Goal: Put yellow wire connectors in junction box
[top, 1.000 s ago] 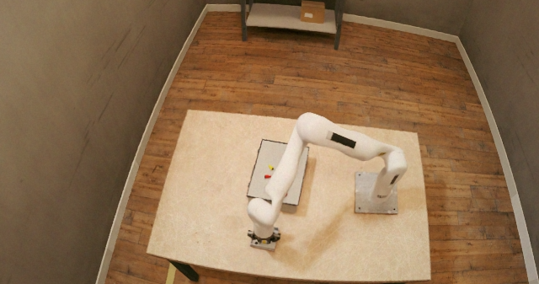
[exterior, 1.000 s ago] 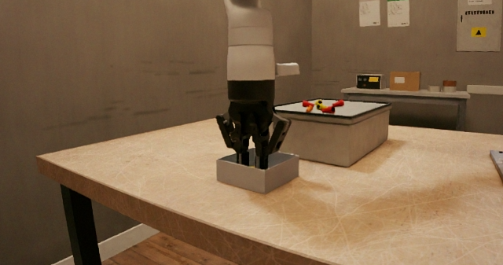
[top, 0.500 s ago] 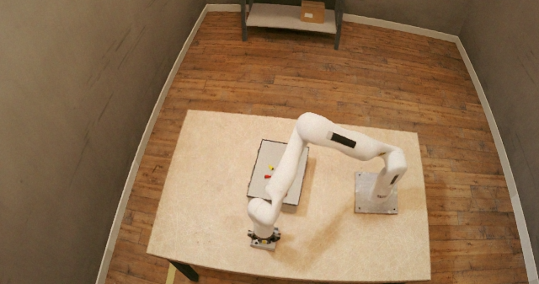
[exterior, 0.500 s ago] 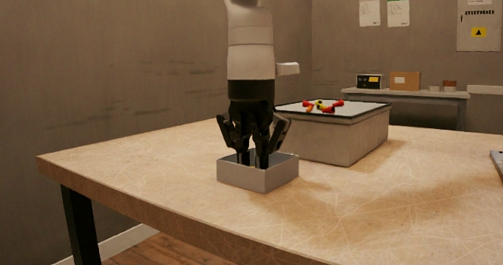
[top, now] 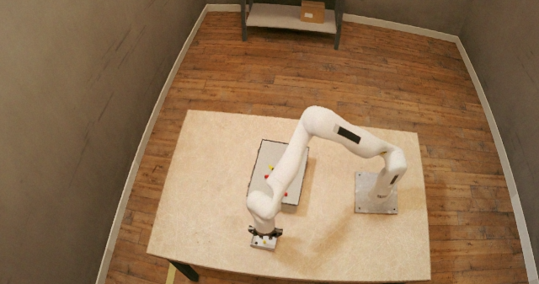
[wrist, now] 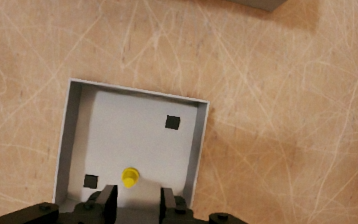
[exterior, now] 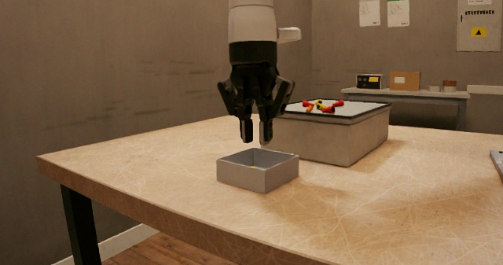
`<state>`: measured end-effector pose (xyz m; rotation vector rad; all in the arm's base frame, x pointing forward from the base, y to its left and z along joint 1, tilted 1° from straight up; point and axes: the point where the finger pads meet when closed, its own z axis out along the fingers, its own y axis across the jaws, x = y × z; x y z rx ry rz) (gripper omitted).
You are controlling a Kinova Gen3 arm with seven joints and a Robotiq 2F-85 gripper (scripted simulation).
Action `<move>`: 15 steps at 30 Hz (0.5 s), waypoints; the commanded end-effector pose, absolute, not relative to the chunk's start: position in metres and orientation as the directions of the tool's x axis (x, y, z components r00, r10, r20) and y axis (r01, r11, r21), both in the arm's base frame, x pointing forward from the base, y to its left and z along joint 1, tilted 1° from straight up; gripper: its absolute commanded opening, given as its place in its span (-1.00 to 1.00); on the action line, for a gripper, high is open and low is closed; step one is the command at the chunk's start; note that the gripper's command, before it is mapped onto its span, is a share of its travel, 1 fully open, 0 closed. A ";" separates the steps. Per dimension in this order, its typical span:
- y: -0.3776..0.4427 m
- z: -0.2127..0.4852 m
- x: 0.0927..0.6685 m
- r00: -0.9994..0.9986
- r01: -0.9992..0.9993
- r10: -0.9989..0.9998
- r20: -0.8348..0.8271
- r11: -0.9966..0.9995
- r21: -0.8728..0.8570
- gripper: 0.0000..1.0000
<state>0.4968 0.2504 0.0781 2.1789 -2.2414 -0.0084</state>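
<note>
The steel junction box [exterior: 257, 176] [wrist: 62, 150] [top: 258, 243] stands near the table's front edge. One yellow wire connector [wrist: 130, 177] [exterior: 252, 166] [top: 264, 242] lies on its floor. My gripper [exterior: 256, 137] [wrist: 138, 201] hangs straight above the box, a little above its rim. Its fingers stand partly apart with nothing between them. The grey tool case [exterior: 330, 139] stands behind the box. On its lid [exterior: 361, 108] [top: 269, 153] lie another yellow connector [exterior: 320, 105] [top: 270, 167] and red ones [exterior: 328, 109] [top: 266, 176]. My arm hides part of the lid in the overhead view.
The arm's metal base plate [top: 376, 193] is bolted to the table at the right. A shelf unit [top: 290, 18] with a cardboard box [top: 312, 11] stands by the far wall. A side bench [exterior: 405, 93] with small items is behind the table.
</note>
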 end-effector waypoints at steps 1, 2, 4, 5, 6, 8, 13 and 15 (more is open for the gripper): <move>0.250 0.123 0.505 -0.035 -0.999 -0.999 0.001 0.035 -0.012 -0.29; 0.251 0.131 0.505 -0.035 -0.999 -0.999 0.001 0.035 -0.012 -0.29; 0.251 0.145 0.505 -0.035 -0.999 -0.999 0.001 0.035 -0.012 -0.29; 0.251 0.152 0.505 -0.035 -0.999 -0.999 0.001 0.035 -0.012 -0.29; 0.251 0.158 0.504 -0.035 -0.999 -0.999 0.001 0.035 -0.012 -0.29; 0.251 0.167 0.504 -0.035 -0.999 -0.999 0.001 0.035 -0.012 -0.29; 0.251 0.176 0.504 -0.035 -0.999 -0.999 0.001 0.035 -0.012 -0.29; 0.251 0.179 0.504 -0.035 -0.999 -0.999 0.001 0.035 -0.012 -0.29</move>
